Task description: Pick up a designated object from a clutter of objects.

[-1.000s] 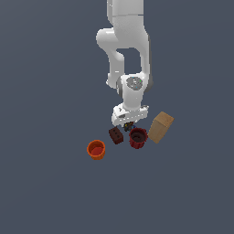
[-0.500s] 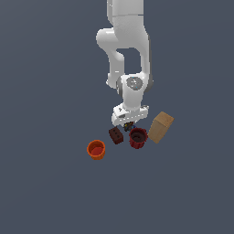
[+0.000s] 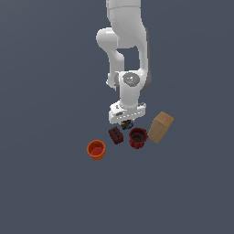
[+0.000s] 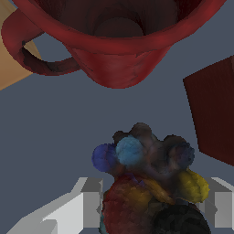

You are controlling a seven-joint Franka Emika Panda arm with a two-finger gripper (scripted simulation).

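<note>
The designated object, a tiny dark lumpy cluster point(image 3: 127, 124) with blue, yellow and red specks, lies just under my gripper point(image 3: 126, 121) in the exterior view. In the wrist view the cluster point(image 4: 146, 155) fills the space between my two grey fingers point(image 4: 91, 205), which press on its two sides. My gripper point(image 4: 153, 203) is shut on it, low at the floor. The clutter lies around it: a dark red cup point(image 3: 138, 137), a brown studded brick point(image 3: 116, 135), a tan box point(image 3: 160, 127) and an orange cup point(image 3: 96, 149).
In the wrist view the dark red cup point(image 4: 119, 41) stands close beyond the cluster, handle toward the tan box point(image 4: 9, 59). The brick point(image 4: 215, 109) is close beside. The floor is plain dark grey point(image 3: 45, 192).
</note>
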